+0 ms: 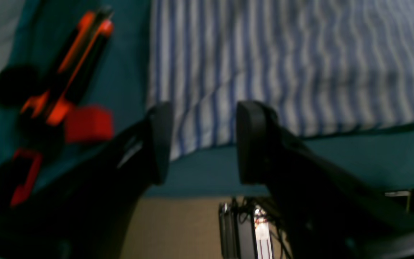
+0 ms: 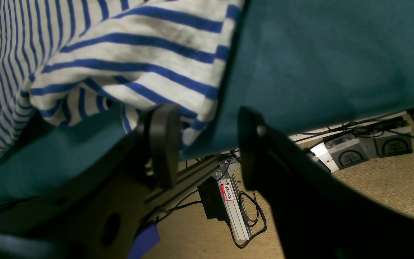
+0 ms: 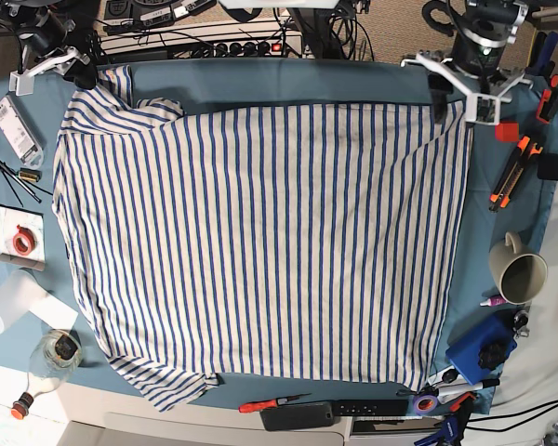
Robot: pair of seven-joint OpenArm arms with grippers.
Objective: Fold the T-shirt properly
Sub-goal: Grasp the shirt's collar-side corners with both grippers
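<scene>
T-shirt point(image 3: 260, 242) corners lie just beyond the open, empty left gripper point(image 1: 201, 144) and right gripper point(image 2: 207, 145).

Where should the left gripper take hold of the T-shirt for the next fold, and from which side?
Grip the T-shirt at its far hem corner, coming in from the table's far edge. That corner lies flat right before the open left gripper, so a low approach, one finger slipping under the edge, seems best.

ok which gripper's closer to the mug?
Left. The left gripper sits at the shirt's far corner on the mug's side; the right gripper is at the opposite far corner.
</scene>
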